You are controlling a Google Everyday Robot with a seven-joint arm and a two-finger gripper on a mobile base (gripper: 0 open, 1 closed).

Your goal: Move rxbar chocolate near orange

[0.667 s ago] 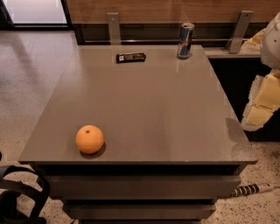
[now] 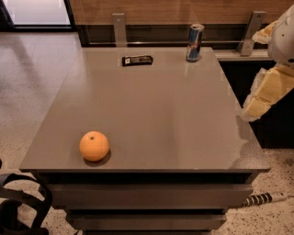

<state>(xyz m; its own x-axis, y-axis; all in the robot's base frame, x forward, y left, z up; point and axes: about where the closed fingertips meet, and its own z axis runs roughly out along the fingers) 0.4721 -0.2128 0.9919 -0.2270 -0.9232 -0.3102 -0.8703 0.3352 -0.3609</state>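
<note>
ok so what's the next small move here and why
Probably swing the gripper left and toward the far edge of the table, over the rxbar chocolate. The gripper hangs beyond the table's right side, while the bar lies flat at the far edge, well apart from the orange near the front-left corner.

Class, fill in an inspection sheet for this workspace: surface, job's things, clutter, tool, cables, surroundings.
Surface: flat grey table.
Job's things: snack bar lies flat near the far edge; orange sits at the near left corner, well apart from it.
Clutter: drink can upright at the far right corner.
Tool: tool off the table's right side, touching nothing on it.
Cables: striped cable on the floor, lower right.
Surroundings: speckled floor; wood wall behind; black straps lower left.
</note>
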